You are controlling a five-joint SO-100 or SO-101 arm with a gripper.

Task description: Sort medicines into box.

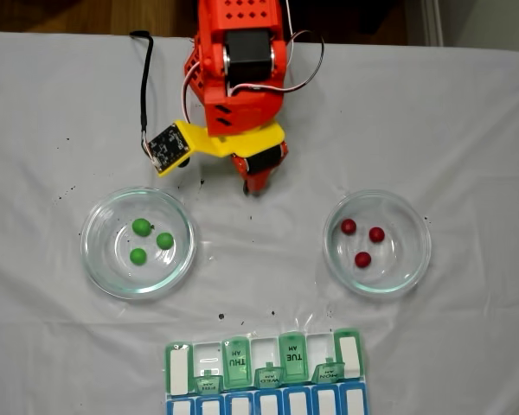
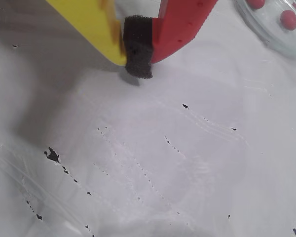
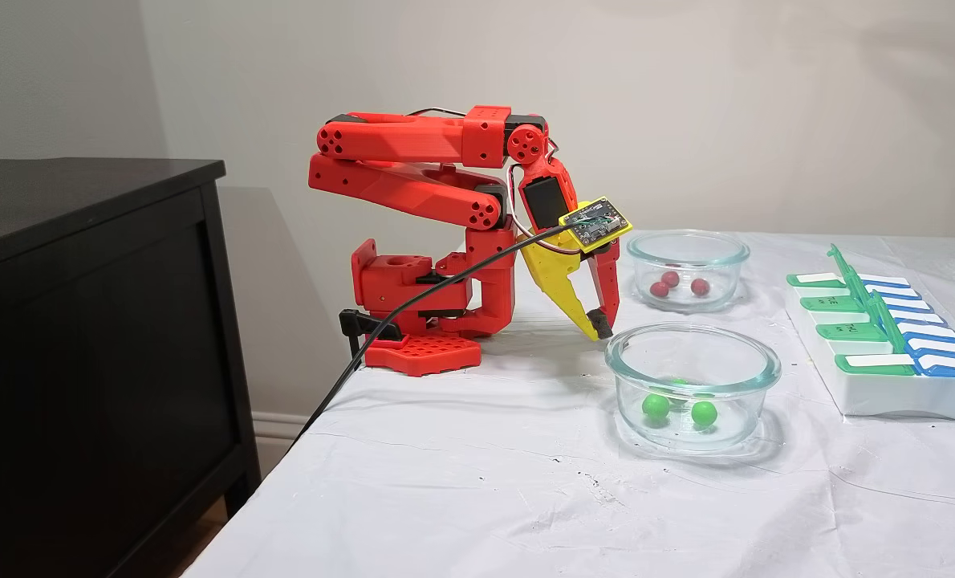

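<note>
While three green balls (image 1: 147, 239) sit in one glass dish (image 1: 97, 259) and three red balls (image 1: 362, 242) in another (image 1: 418, 259), I see the pill organizer (image 1: 265, 372) at the table's near edge in a fixed view. My gripper (image 2: 138, 66) hangs between the dishes, jaws pressed together on nothing, tip just above the white cloth (image 2: 187, 163).

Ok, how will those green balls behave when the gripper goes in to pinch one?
The green balls are small and round, so they will probably roll away at a nudge. They look smooth, so one may squirt out of the pads. The curved wall of the glass dish should at least keep them inside. The gripper is shut, holding nothing.
</note>
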